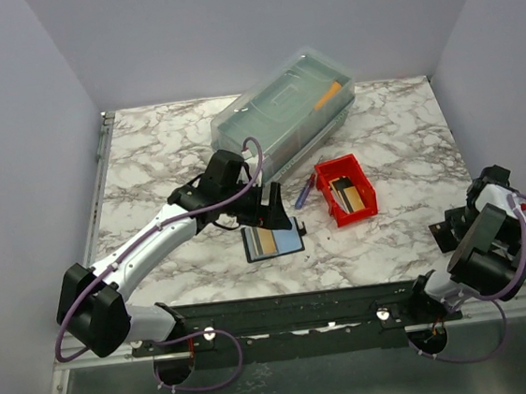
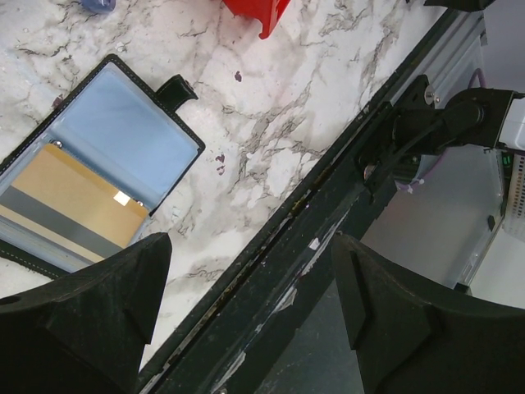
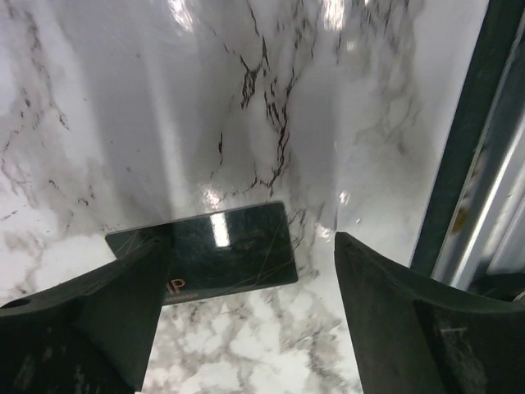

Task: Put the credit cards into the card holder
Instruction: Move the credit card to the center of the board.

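Note:
The black card holder (image 1: 272, 242) lies open on the marble near the middle. In the left wrist view the card holder (image 2: 176, 90) shows a pale blue sleeve and a tan card (image 2: 70, 197) with a grey stripe lying in it. My left gripper (image 1: 277, 216) hovers well above its far edge, open and empty (image 2: 250, 279). My right gripper (image 1: 448, 232) is at the right edge, open and low over the table (image 3: 246, 275). A dark glossy card (image 3: 221, 246) lies flat on the marble by its left finger (image 3: 90, 320). More cards (image 1: 349, 194) stand in the red bin.
A red plastic bin (image 1: 328, 173) sits right of the holder, also in the left wrist view (image 2: 258, 12). A blue-and-red pen (image 1: 304, 193) lies beside it. A large clear lidded box (image 1: 282, 110) stands at the back. The black front rail (image 2: 328, 213) runs along the near edge.

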### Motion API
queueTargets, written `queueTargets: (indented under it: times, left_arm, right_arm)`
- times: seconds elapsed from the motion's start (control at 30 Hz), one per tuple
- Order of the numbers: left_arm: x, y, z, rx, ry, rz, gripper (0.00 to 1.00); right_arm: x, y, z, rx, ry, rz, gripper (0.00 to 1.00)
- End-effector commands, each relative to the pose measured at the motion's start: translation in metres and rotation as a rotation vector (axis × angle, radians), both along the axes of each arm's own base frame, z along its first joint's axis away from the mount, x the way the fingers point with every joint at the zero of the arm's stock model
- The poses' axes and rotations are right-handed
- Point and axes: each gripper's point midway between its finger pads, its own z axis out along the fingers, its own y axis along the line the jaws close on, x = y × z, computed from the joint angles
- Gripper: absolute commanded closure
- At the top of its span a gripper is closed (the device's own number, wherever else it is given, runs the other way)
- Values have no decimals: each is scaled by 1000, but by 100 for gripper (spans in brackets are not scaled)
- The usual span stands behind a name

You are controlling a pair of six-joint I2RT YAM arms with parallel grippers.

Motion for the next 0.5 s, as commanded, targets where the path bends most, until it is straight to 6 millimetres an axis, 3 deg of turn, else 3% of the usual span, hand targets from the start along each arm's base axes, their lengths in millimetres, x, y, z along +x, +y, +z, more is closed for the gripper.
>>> queueTargets:
  times: [0.0, 0.17, 0.27, 0.37, 0.47]
  left_arm:
    - [0, -4, 17, -36, -47, -25, 14]
    - [-2, -4, 15, -37, -34, -29, 14]
    - [-1, -4, 15, -36, -36, -26, 14]
    - [-1, -5, 16, -38, -35, -27, 14]
    - [0, -5, 15, -34, -36, -26, 14]
  right_arm:
    - [11, 8, -9, 33, -85, -35, 22]
    - [9, 12, -18, 34, -97, -28, 26]
    - [7, 22, -27, 77, -96, -14, 39]
    - [12, 39, -29, 120, -136, 50, 46]
    - [18, 61, -28, 148, -151, 149, 48]
